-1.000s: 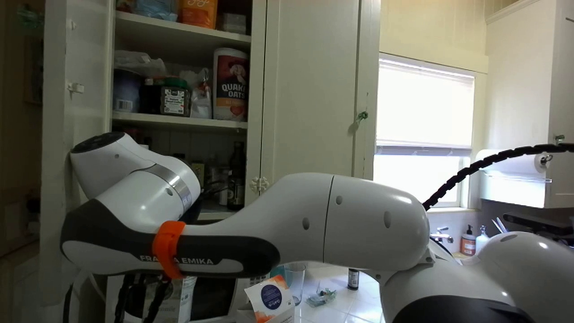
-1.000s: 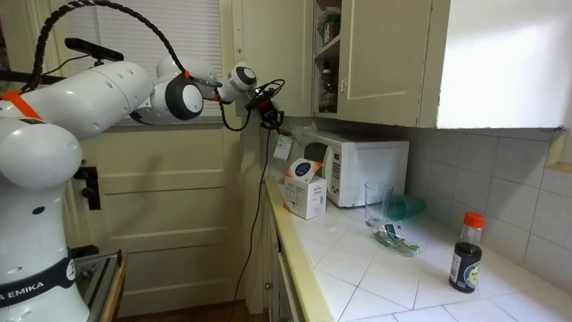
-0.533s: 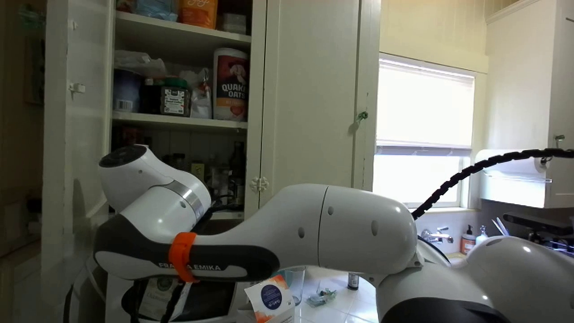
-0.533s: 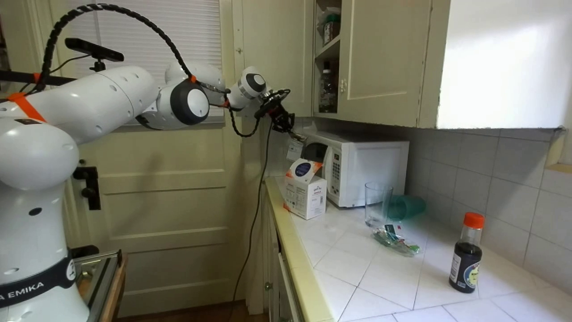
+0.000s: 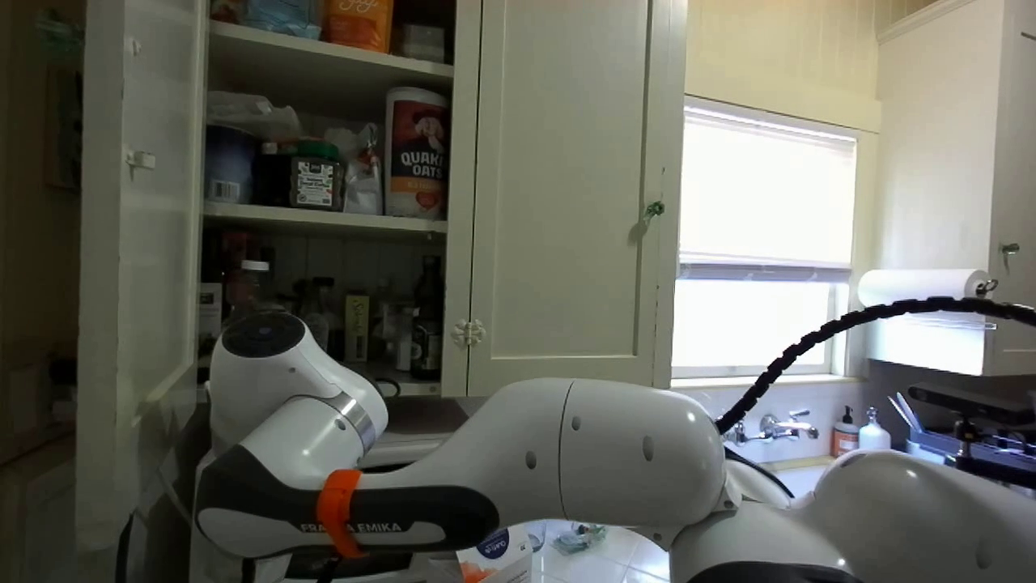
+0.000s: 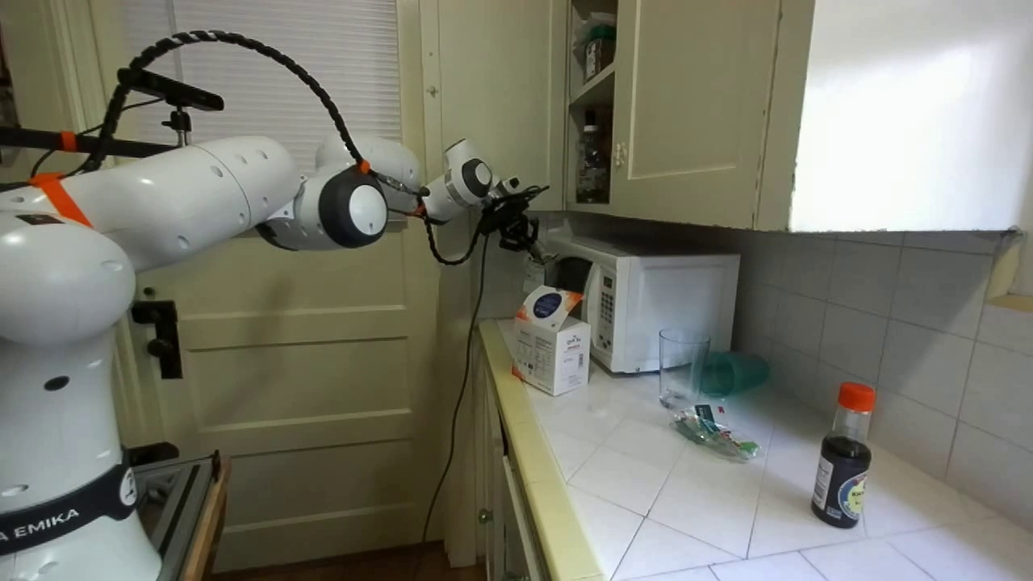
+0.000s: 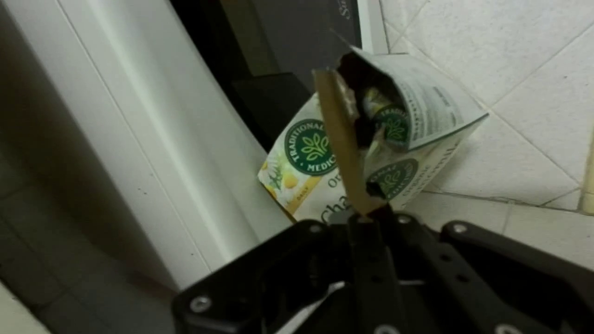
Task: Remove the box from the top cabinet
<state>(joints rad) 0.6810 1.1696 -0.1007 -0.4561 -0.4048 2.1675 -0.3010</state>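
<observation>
1 white-and-green cardboard tea box [image 7: 311, 146], top gaping, is pinched by its brown flap [image 7: 344, 144] between the closed jaws of 1 black gripper [image 7: 366, 215]. It hangs lower than 1 tall white panelled cupboard [image 5: 562, 186], near 1 boxy white microwave [image 6: 678, 307]. The white tiled counter [image 6: 646, 500] bears 1 white-and-orange carton [image 6: 555, 355], 1 clear glass [image 6: 682, 367], 1 green cup [image 6: 736, 374] on its side, 1 clear packet [image 6: 717, 436] and 1 red-capped dark bottle [image 6: 842, 472].
</observation>
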